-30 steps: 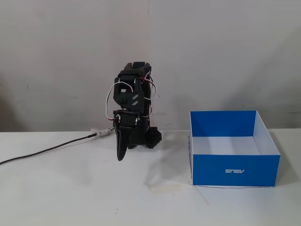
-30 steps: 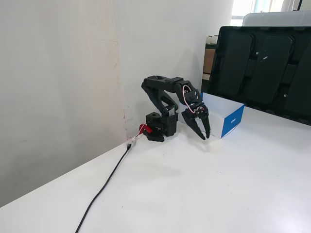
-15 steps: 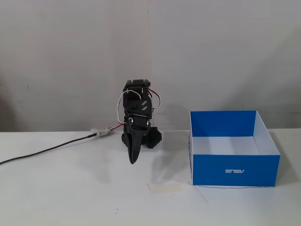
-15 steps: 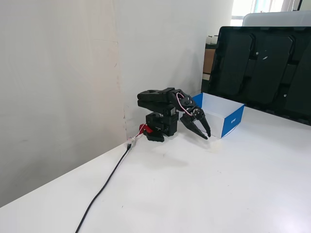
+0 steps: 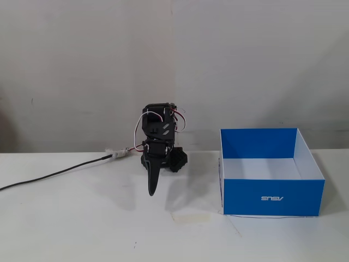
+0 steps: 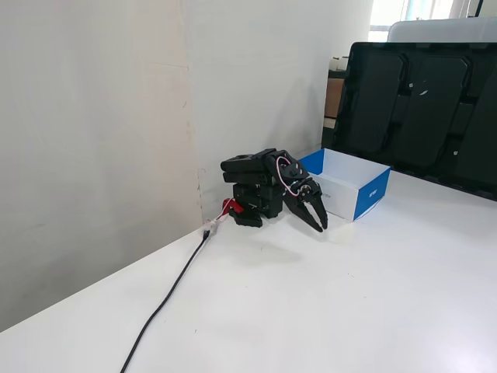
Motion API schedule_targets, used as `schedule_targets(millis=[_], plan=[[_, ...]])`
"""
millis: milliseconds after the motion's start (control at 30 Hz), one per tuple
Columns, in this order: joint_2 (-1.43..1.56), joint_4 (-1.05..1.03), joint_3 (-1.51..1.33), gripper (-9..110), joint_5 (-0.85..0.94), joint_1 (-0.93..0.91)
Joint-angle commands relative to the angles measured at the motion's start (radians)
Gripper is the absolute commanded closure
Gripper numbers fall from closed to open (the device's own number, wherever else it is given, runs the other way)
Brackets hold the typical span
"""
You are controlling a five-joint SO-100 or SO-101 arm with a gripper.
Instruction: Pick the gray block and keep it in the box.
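Scanning both fixed views for the gray block and coming up empty: not on the table point(image 5: 82, 229), not on the visible white floor of the box point(image 5: 245, 196), not in the claw. Could be tucked behind the folded arm or hidden under the box's near wall; cannot tell from here.

Looking at the gripper point(image 5: 152, 192) now: hanging tip-down just above the tabletop, close in front of the arm's base, seen edge-on as a single dark blade. Checking a fixed view from the side for the gripper point(image 6: 320, 225): two slim fingers pointing down and forward, lying close together, carrying nothing. Fully closed or a hair apart? Too small to call.

Turning to the box point(image 6: 365, 194): sitting upright and open-topped, blue outside, white inside, logo on the near wall in a fixed view, parked beside the arm to the right with a clear strip of table between. No block showing inside as far as the floor is visible.

Noting a black cable point(image 5: 54, 174) trailing off the base toward the left edge, well away from the box.

Judging progress: nothing visibly done. No grasp, no carry, no drop shown. Everything left, by the look of it: find the block, close on it, lift, swing over to the box, let go inside.
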State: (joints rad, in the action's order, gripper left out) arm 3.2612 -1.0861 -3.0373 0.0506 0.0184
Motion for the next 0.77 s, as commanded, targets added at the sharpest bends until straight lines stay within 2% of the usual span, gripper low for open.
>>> schedule_targets(millis=[0, 67, 167, 733], plan=[[0.167, 0.003, -0.009, 100, -0.005, 0.0], [0.167, 0.003, -0.011, 101, -0.005, 0.0], [0.167, 0.003, -0.011, 94, -0.005, 0.0], [0.167, 0.003, -0.011, 100, -0.005, 0.0]])
